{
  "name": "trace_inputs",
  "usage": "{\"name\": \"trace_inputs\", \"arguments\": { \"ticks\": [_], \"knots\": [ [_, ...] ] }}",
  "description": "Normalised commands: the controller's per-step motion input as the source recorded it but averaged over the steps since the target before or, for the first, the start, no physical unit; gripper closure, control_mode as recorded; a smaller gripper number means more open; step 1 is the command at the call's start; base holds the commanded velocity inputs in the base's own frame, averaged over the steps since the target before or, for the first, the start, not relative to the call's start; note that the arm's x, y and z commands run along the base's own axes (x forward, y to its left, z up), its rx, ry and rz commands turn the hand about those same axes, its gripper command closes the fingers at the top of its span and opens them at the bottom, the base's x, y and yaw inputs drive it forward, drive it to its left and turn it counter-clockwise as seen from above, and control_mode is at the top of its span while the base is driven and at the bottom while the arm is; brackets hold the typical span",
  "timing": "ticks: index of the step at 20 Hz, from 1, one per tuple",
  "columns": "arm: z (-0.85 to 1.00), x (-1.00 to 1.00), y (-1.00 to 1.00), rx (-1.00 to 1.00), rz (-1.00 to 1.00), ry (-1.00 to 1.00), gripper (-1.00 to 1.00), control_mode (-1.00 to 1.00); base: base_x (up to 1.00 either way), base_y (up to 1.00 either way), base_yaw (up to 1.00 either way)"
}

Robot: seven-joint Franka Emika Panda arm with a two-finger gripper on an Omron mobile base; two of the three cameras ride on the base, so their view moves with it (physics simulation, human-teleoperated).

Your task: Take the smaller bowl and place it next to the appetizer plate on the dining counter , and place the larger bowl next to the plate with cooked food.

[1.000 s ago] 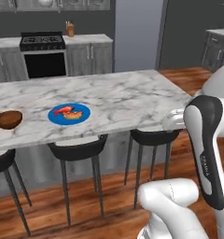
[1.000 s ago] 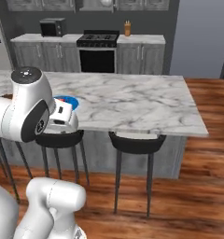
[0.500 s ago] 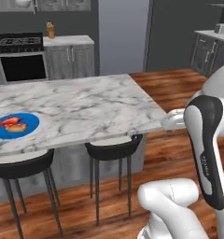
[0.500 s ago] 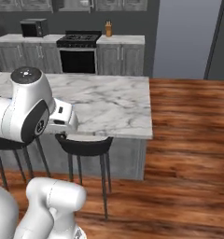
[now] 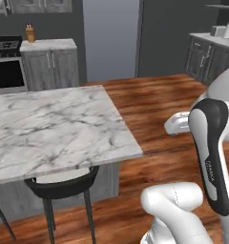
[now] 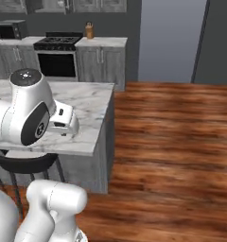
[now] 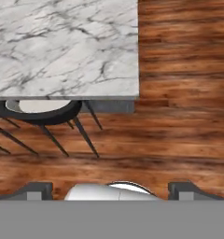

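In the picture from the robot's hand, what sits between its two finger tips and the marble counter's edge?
In the hand view, between the open gripper and the dining counter lie wooden floor and a dark bar stool tucked under the counter edge.

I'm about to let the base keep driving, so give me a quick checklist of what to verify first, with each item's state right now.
1. Gripper open and empty: ok.
2. Either bowl in sight: not ok.
3. Either plate in sight: not ok.
4. Dining counter near the arm: ok, its end corner sits just ahead.
5. Stool tucked under the counter edge: ok.
6. Wood floor beside the counter free of obstacles: ok.
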Motion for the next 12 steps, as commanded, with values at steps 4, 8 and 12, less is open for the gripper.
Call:
{"name": "trace_inputs", "arguments": {
  "ticks": [4,8,12],
  "knots": [
    [0.0,0.0,0.0,0.0,0.0,0.0,-1.0,1.0,1.0,-1.0,0.0],
    [0.0,0.0,0.0,0.0,0.0,0.0,-1.0,1.0,0.96,-1.0,0.0],
    [0.0,0.0,0.0,0.0,0.0,0.0,-1.0,1.0,0.94,-1.0,0.02]
  ]
}}
